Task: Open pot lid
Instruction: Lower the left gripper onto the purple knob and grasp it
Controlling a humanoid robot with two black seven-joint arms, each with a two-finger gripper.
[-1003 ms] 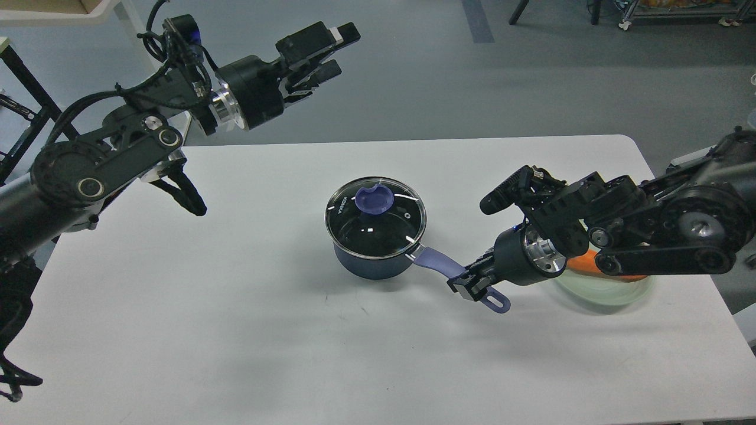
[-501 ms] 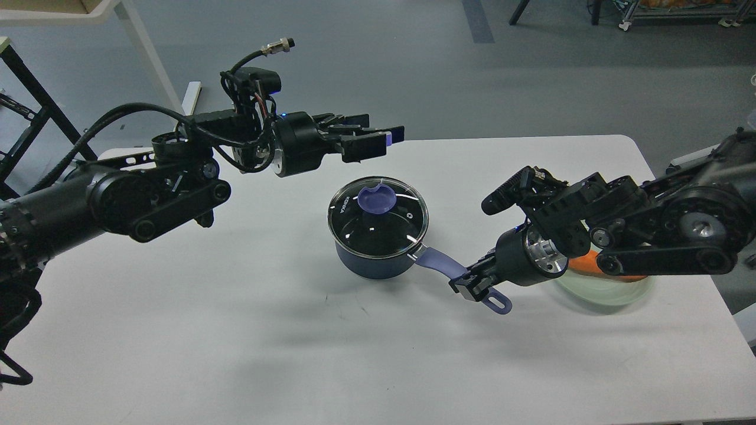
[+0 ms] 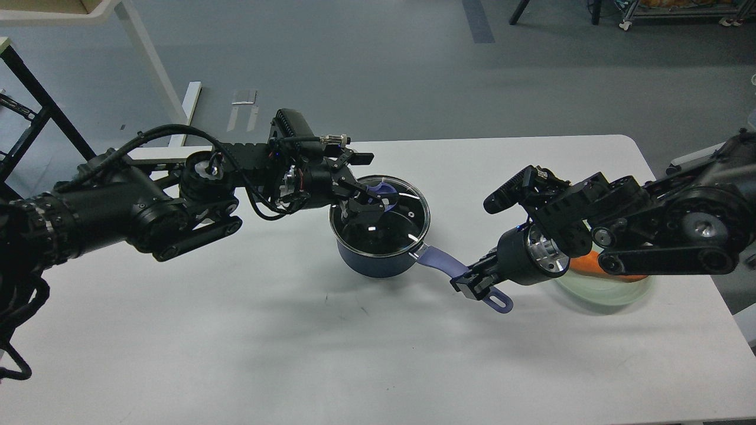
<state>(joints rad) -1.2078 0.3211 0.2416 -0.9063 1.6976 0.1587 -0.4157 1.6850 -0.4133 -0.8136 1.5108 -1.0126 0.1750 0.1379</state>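
A dark blue pot (image 3: 372,264) with a glass lid (image 3: 403,223) stands mid-table. The lid has a purple knob (image 3: 385,190), partly hidden. My left gripper (image 3: 365,188) reaches in from the left and sits low over the lid at the knob. Its fingers are spread on either side of the knob and look open. My right gripper (image 3: 471,283) is shut on the pot's purple handle (image 3: 434,260) near its far end. The lid lies flat on the pot.
A pale green bowl (image 3: 608,293) holding something orange (image 3: 586,262) sits at the right of the white table (image 3: 236,330), partly behind my right arm. A white table leg and black frame stand on the floor at the far left.
My left arm has swung down and to the right, from high above the table's back edge to the lid's knob. The pot, lid and right gripper have stayed in place.
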